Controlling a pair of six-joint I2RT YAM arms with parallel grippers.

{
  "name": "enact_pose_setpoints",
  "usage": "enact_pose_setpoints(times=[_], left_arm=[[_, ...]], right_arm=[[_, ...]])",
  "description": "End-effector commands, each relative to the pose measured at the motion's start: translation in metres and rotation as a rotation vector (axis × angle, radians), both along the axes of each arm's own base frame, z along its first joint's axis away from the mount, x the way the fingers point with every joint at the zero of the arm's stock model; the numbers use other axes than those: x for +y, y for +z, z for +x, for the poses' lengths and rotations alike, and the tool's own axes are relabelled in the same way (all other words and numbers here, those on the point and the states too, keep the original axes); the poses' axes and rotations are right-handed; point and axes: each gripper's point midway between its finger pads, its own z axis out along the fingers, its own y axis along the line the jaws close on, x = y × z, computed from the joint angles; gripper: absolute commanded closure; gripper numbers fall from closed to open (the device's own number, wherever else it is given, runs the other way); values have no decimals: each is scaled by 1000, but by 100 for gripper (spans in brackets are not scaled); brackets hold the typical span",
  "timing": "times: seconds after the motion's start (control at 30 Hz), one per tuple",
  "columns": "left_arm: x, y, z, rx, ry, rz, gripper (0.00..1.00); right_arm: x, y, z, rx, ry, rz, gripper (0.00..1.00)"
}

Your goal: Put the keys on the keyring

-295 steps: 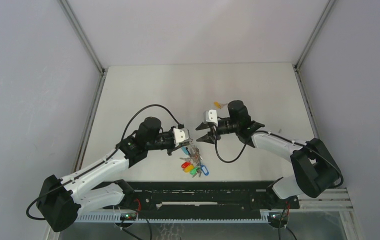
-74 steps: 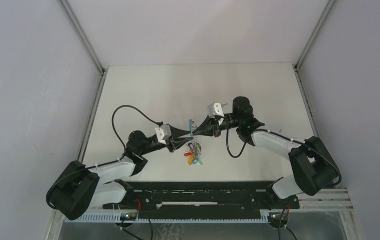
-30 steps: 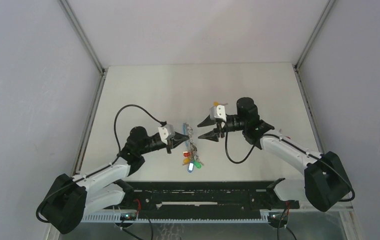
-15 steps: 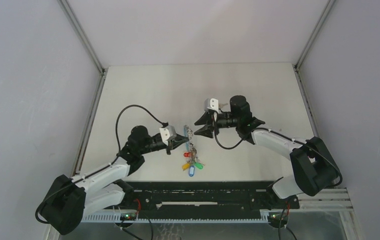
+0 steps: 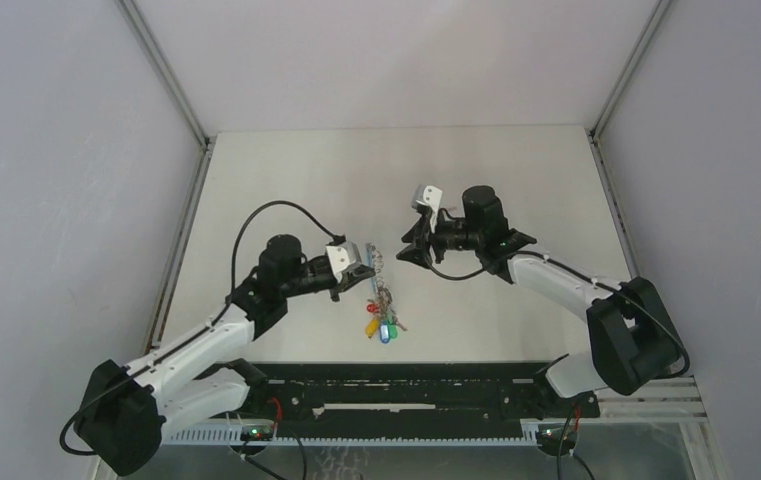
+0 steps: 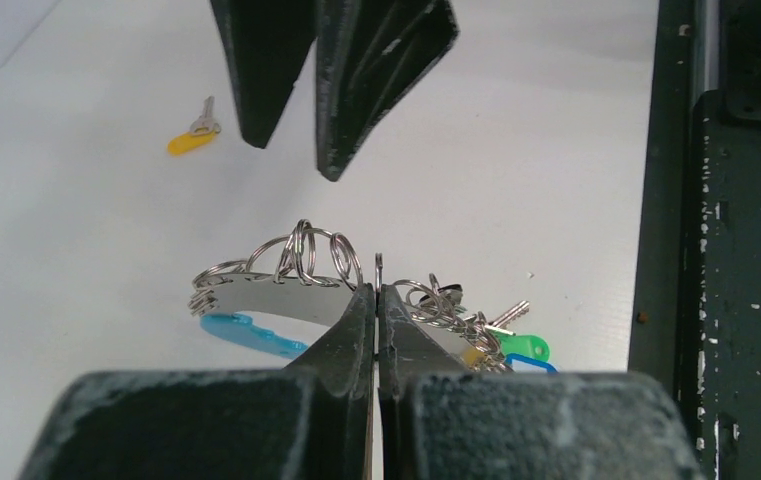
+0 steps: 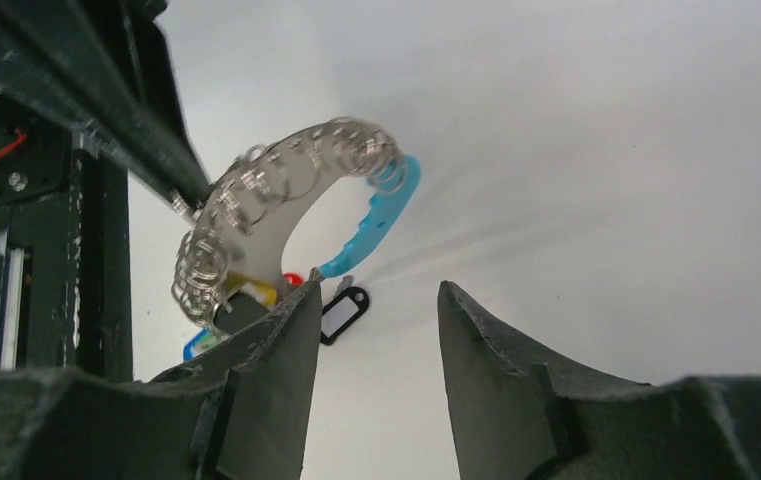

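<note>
My left gripper (image 5: 369, 268) is shut on the grey band of the keyring (image 6: 276, 298) and holds it up off the table; it shows in the left wrist view (image 6: 377, 292). The ring's cyan section (image 6: 246, 335) faces left, and its tagged keys (image 5: 382, 325) hang down to the table. My right gripper (image 5: 404, 247) is open and empty just right of the keyring (image 7: 266, 215), not touching it; it shows in the right wrist view (image 7: 376, 300). An orange-yellow tagged key (image 6: 191, 135) lies loose on the table beyond the right fingers (image 6: 376, 80). A loose red-tagged key is not discernible.
A black rail (image 5: 416, 385) runs along the table's near edge by the arm bases. Grey walls with metal posts (image 5: 166, 75) enclose the white table on three sides. A black-framed tag (image 7: 341, 312) lies under the ring.
My right gripper has moved slightly away from the table's near edge, still open. My left gripper has shifted slightly up and forward with the keyring in it.
</note>
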Motion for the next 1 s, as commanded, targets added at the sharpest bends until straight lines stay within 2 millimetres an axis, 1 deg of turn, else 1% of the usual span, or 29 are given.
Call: enact_pose_setpoints(times=[0.0, 0.07, 0.17, 0.3, 0.33, 0.53, 0.67, 0.97], left_arm=[[0, 41, 14, -82, 39, 38, 100], [1, 40, 14, -62, 49, 82, 100], [2, 43, 15, -53, 56, 123, 100], [2, 45, 19, -37, 73, 142, 100], [2, 45, 19, -35, 74, 145, 100], [0, 42, 19, -25, 68, 152, 100], [-3, 45, 17, -28, 50, 146, 100], [-8, 47, 9, -38, 0, 136, 100]], right_arm=[[3, 24, -23, -142, 140, 25, 54], [7, 29, -36, -206, 222, 43, 56], [14, 36, -50, -289, 320, 67, 59], [23, 44, -61, -351, 396, 106, 68], [26, 44, -63, -358, 408, 113, 69], [33, 42, -69, -367, 438, 119, 73], [37, 39, -70, -368, 455, 126, 76], [48, 31, -67, -335, 495, 115, 76]])
